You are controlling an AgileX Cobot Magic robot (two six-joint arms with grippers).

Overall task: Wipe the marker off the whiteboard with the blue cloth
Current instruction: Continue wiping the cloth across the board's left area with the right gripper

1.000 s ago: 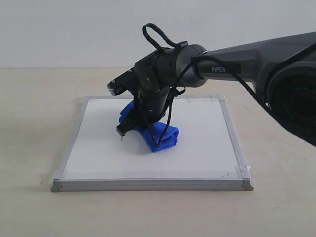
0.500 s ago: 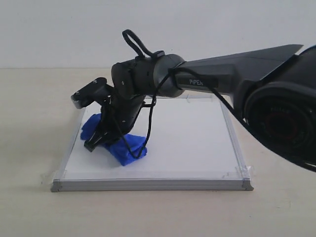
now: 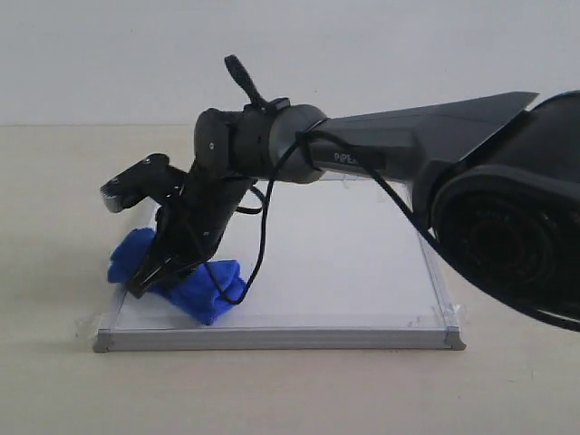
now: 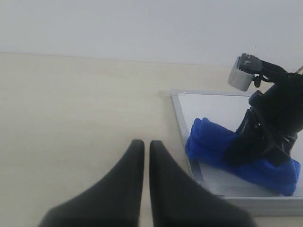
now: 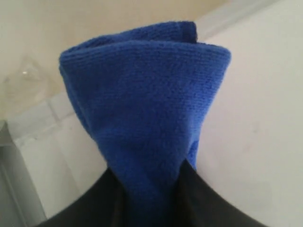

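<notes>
One bright royal-blue microfibre cloth [image 3: 186, 288], bunched, lies on the square white board w/ thin silver frame [image 3: 344, 263], at the board's near-left corner in the ext. view. One end of the cloth reaches over the board's left frame edge. The right arm's black fingers [image 3: 143, 281] are clenched on the cloth, pinching a fold approx. mid-cloth & holding it down against the board. In the right wrist view that fold bulges out past the two dark fingers, w/ bare white board beside it & the frame strip beyond. The dark grey right arm [image 3: 408, 154] reaches over the board from the board's right side, & a black cable [image 3: 258, 245] loops down below its wrist. Clear tape [image 3: 442, 317] shows at the board's near-right corner. The left arm's black fingers [image 4: 130, 165] point nearly level, well above the pale beige counter [image 4: 71, 118] & clear of the board's left edge. Their tips are drawn together w/ only a hairline gap, gripping nothing. The board lies flat on the counter.
</notes>
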